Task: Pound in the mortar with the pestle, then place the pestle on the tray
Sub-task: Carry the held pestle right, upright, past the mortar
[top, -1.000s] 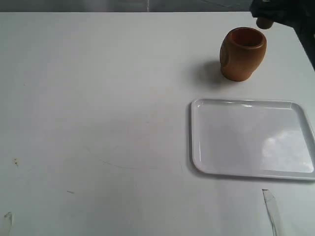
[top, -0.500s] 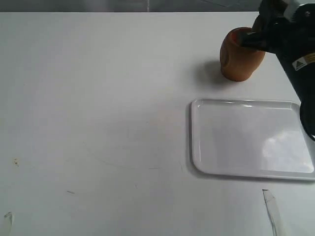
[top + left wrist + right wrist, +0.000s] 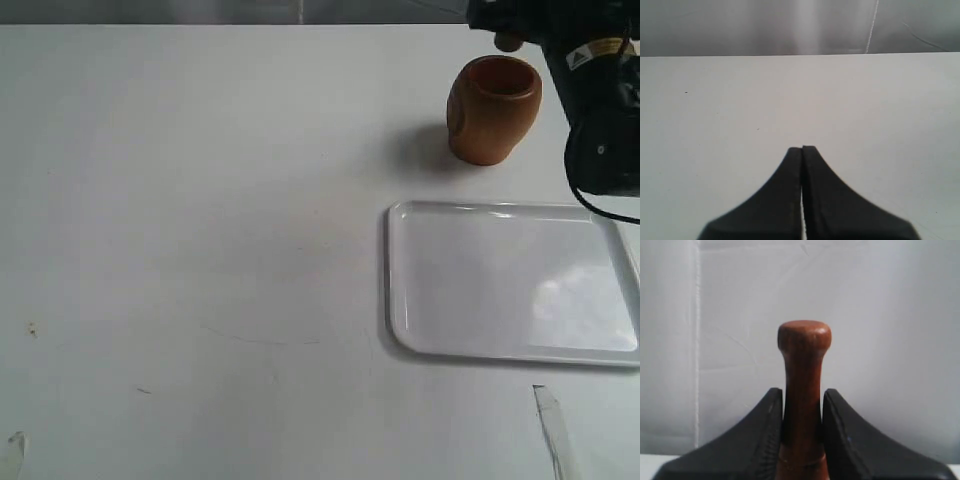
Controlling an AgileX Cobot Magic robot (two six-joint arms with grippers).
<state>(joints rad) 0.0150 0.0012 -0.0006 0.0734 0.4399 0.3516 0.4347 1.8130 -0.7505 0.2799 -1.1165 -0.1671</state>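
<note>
Right gripper (image 3: 802, 396): fingers clamped on the pestle (image 3: 804, 340) shaft, knob end protruding. Left gripper (image 3: 802, 150): fingers pressed together, holding nothing, over the table (image 3: 715, 110).

Exterior view: pestle end hangs just above the far rim of the mortar (image 3: 493, 110). Tray (image 3: 500, 285) lies near, nothing on it.

Step judged: pounding, top of 1 stroke. Next move calls for a straight drop centred in the mouth.

Versus 0.5 s ago: gripper was down at the mouth, now lifted clear.

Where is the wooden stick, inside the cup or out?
Out: the right gripper clamps the pestle, and the mortar shows nothing in its open mouth.
</note>
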